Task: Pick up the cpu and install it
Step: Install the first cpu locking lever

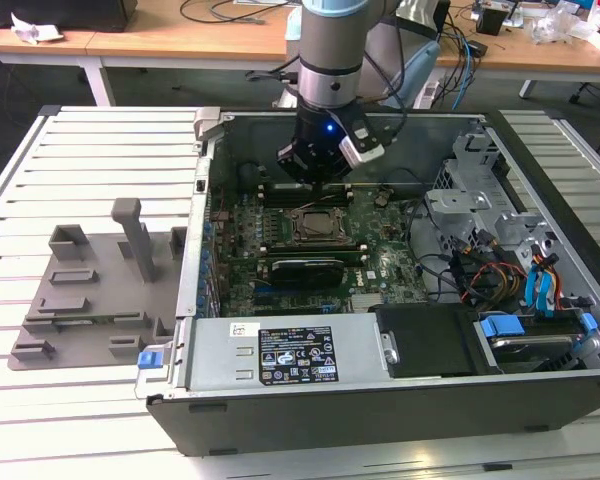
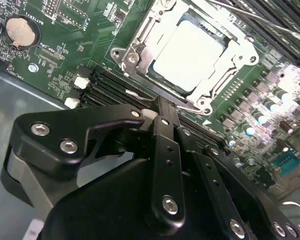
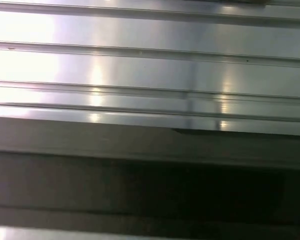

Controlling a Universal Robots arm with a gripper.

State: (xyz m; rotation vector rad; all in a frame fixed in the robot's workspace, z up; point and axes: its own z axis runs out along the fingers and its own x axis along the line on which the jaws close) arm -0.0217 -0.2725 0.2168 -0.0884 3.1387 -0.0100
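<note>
slatted table point(image 1: 90, 160) | cpu point(image 2: 190, 55) seated in socket, just beyond hand point(image 2: 162, 107) | hand narrow, empty

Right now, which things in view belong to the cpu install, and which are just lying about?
Job:
cpu, seated in the socket frame
end effector, above the motherboard

Lying about:
grey fixture tray at the exterior view's left
coin cell
drive cage
blue cables

bright overhead light | glare on cpu point(image 2: 190, 55) | close gripper point(image 2: 162, 125) blurred
</note>
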